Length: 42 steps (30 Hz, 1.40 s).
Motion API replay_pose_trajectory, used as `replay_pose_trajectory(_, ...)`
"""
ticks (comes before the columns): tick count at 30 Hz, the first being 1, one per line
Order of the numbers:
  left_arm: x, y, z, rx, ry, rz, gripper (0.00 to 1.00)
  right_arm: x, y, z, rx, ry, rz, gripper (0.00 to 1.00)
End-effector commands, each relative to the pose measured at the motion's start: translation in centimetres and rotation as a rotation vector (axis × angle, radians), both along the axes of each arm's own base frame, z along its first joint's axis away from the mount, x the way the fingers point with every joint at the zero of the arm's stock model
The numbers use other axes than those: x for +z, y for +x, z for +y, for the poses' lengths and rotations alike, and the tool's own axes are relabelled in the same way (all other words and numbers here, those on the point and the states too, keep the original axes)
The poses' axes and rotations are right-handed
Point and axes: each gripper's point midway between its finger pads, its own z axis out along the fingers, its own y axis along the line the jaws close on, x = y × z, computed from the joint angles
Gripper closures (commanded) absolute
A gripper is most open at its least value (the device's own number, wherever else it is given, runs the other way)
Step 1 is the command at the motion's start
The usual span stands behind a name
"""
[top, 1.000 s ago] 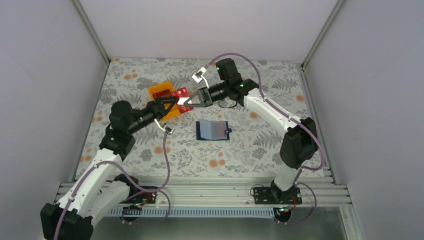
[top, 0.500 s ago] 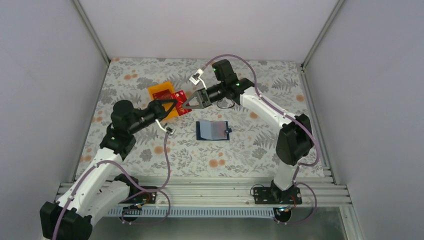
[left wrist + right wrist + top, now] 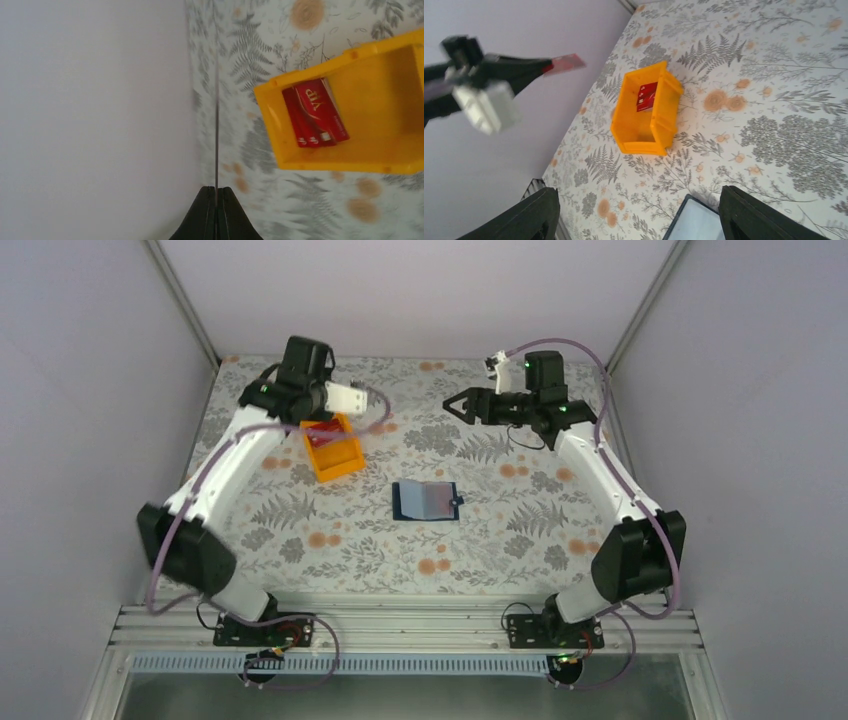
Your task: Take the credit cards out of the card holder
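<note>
**Left to right.** Left claw (image 3: 216, 191), pressed together on one red credit card (image 3: 566, 62) seen edge-on, hung near the orange tray (image 3: 340, 458), which sat at ten o'clock from the card holder (image 3: 427, 500). At least two credit cards (image 3: 315, 116) already lay in the tray. The card holder lay open at mid-desk; whether any pocket was filled could not be told. Right claw (image 3: 458, 407), spread and empty, stood at one o'clock from it. Progress was judged late, with the pinched card awaiting release. The desk (image 3: 500, 540) wore a floral cloth, and plain pale walls (image 3: 400, 290) enclosed it.
</note>
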Motion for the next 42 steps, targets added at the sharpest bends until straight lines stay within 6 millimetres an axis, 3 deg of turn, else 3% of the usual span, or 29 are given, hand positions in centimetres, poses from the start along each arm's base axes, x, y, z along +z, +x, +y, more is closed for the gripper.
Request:
replay_pose_trajectory(1,-5.7,-0.1,4.5,0.568,-0.111,0.334,0.98,0.4,0.7,-2.2,-0.084,-0.04,-0.052,0.18)
replay_pose_trajectory(6,-6.3,4.2,3.0,0.646,-0.253,0.292,0.98,1.6,0.7,-4.7,-0.202,-0.123,-0.132,0.16)
replay_pose_trajectory(9,-7.0,5.5,3.0,0.626,-0.267,0.241,0.98,2.1,0.6,-5.5,-0.224,-0.147,-0.159,0.13)
replay_pose_trajectory(14,-12.1,5.1,5.5,0.694,-0.182,0.268,0.98,2.5,0.9,-5.8,-0.218,-0.133,-0.163,0.13)
replay_pose_trajectory(17,-14.0,5.1,6.6,0.751,-0.175,0.279,0.98,2.3,1.3,-5.8,-0.213,-0.126,-0.149,0.13)
replay_pose_trajectory(25,-15.0,7.0,5.6,0.761,-0.26,0.251,0.98,1.7,1.8,-5.7,-0.181,-0.107,-0.118,0.13)
replay_pose_trajectory(29,-16.5,7.3,5.3,0.769,-0.26,0.278,0.98,1.7,1.8,-5.9,-0.186,-0.108,-0.122,0.12)
replay_pose_trajectory(42,-19.7,7.4,6.7,0.816,-0.168,0.269,0.98,1.3,1.6,-5.8,-0.149,-0.077,-0.1,0.12)
